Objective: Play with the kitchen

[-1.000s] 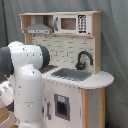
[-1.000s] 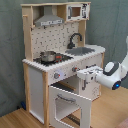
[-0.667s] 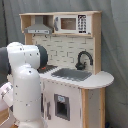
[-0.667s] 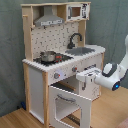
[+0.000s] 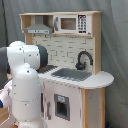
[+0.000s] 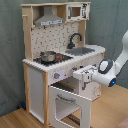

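The kitchen [image 6: 55, 55] stands against a grey curtain [image 5: 115, 45] in both exterior views, on a wooden floor [image 6: 15, 117]. In the second exterior view a metal pot [image 6: 48, 56] sits on the black stovetop [image 6: 56, 59]; its contents cannot be made out. Beside the stovetop, toward the second exterior view's right, lies the sink [image 6: 81, 50], with the black faucet [image 6: 74, 39] arching over it; nothing is discernible inside the basin. The oven door [image 6: 67, 102] hangs open, swung out sideways; the oven cavity is dark. On the upper shelf the microwave [image 5: 72, 23] is closed, next to the hood [image 5: 39, 27]. The gripper [image 6: 81, 75] sits just in front of the knob panel, above the open door; whether its fingers are apart or together cannot be told. In the first exterior view the white arm [image 5: 24, 82] blocks the kitchen's stove side.
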You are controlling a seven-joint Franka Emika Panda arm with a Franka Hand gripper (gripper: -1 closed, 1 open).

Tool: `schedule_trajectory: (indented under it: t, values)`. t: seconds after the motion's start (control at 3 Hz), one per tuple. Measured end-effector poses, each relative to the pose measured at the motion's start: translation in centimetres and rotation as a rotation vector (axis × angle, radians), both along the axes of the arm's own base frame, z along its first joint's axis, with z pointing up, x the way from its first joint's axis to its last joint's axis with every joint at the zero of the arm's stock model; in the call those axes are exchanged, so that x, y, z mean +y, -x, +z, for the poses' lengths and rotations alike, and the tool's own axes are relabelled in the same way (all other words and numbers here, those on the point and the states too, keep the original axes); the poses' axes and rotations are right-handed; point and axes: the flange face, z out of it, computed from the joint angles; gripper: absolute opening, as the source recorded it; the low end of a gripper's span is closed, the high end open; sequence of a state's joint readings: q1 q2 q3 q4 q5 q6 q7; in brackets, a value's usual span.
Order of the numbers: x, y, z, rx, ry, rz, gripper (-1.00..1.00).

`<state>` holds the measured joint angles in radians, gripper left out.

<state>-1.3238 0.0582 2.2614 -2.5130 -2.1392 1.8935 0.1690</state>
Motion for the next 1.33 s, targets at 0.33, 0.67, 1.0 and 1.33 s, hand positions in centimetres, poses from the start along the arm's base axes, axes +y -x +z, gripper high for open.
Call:
schedule_trajectory:
  t: [0.33,0.67,1.0,1.33]
  values:
    - [0.34,-1.04,0.37,0.046,-0.041,0.019,1.00]
    - [1.17,-1.67,-0.12,0.062,-0.038,0.040,1.00]
    - [1.16,-1.68,-0.12,0.062,-0.038,0.039,-1.00]
    - [0.59,-1.84,-0.45,0.064,-0.059,0.028,-1.00]
